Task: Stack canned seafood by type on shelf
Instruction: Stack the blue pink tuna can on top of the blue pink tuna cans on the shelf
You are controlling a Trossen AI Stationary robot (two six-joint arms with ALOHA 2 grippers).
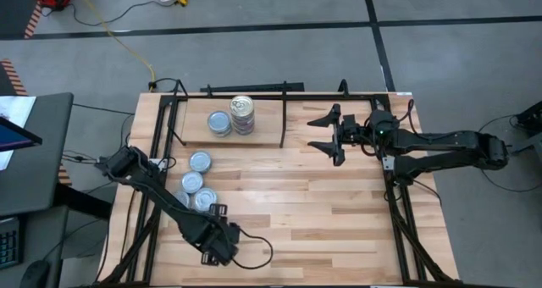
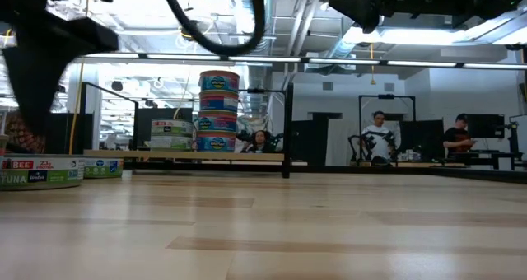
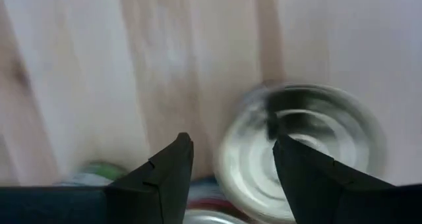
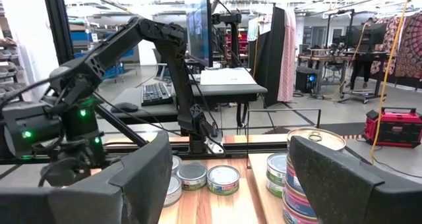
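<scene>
On the shelf (image 1: 264, 129) at the table's far side a tall stack of tins (image 1: 243, 115) with a gold top rests on the plank. A short stack with a bluish-grey top (image 1: 219, 123) stands beside it. Several loose tins (image 1: 195, 183) lie flat on the table's left half. My left gripper (image 1: 213, 210) hovers open just near of them, pointing down. In the left wrist view (image 3: 231, 141) a shiny tin top (image 3: 310, 145) lies partly under one finger, untouched. My right gripper (image 1: 326, 134) hangs open above the table, right of the shelf, pointing at it.
A black frame (image 1: 161, 119) with a divider rod (image 1: 283, 123) borders the shelf. The table's middle and right (image 1: 322, 195) are bare wood. In the low view the two stacks (image 2: 216, 111) stand far off, with loose tins (image 2: 49, 171) at the left. People show in the room behind.
</scene>
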